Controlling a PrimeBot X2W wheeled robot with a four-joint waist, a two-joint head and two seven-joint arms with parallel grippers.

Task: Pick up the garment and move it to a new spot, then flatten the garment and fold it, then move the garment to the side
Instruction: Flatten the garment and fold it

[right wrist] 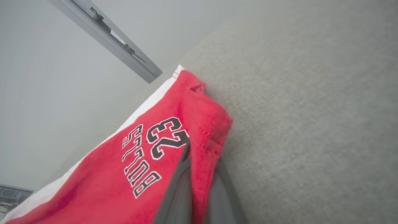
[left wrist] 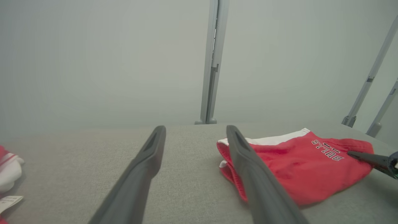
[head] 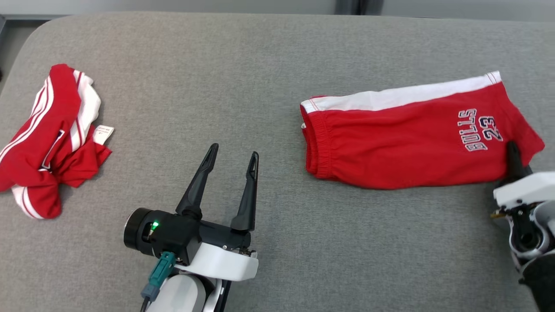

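Observation:
The garment (head: 403,138), red shorts with a white side stripe and "BULLS 23" lettering, lies folded flat on the right of the grey table. My right gripper (head: 514,151) is shut on the shorts' leg hem at the near right corner. In the right wrist view the red hem (right wrist: 205,124) is pinched between the two dark fingers (right wrist: 178,186). My left gripper (head: 234,151) hovers open with nothing between its fingers, left of the waistband. The left wrist view has the shorts (left wrist: 295,165) just right of my left gripper (left wrist: 196,129), and my right gripper's finger (left wrist: 373,158) at their far end.
A second red-and-white garment (head: 47,138) lies crumpled at the table's left edge, its white label (head: 103,133) sticking out. The grey padded tabletop (head: 217,65) stretches between the two. Metal posts (left wrist: 213,62) stand behind the table's far edge.

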